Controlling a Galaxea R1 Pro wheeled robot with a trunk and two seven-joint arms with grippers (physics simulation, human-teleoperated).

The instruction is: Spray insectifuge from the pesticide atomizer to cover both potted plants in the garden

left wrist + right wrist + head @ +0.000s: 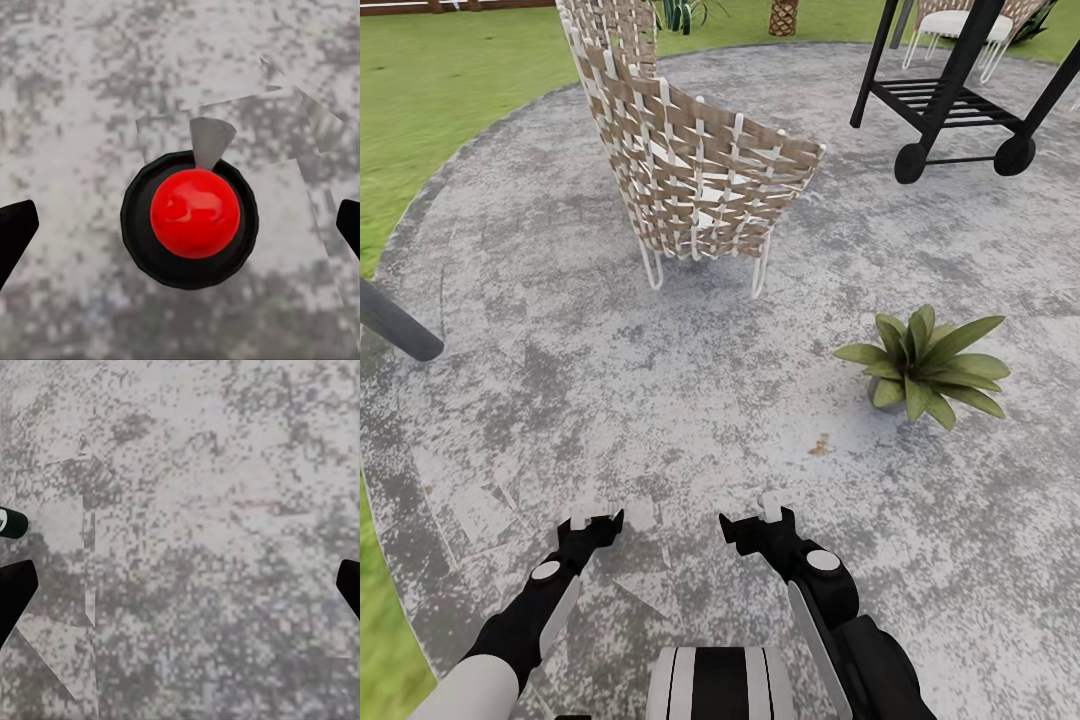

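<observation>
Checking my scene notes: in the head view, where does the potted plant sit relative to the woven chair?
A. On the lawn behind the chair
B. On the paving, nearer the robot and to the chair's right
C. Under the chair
B: the potted plant stands on the grey paving, apart from the woven chair and lower right of it.

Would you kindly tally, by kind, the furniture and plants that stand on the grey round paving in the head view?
Woven chairs: 2, the near woven chair and the far chair
Black wheeled carts: 1, the cart
Potted plants: 1, the potted plant
Total: 4
</observation>
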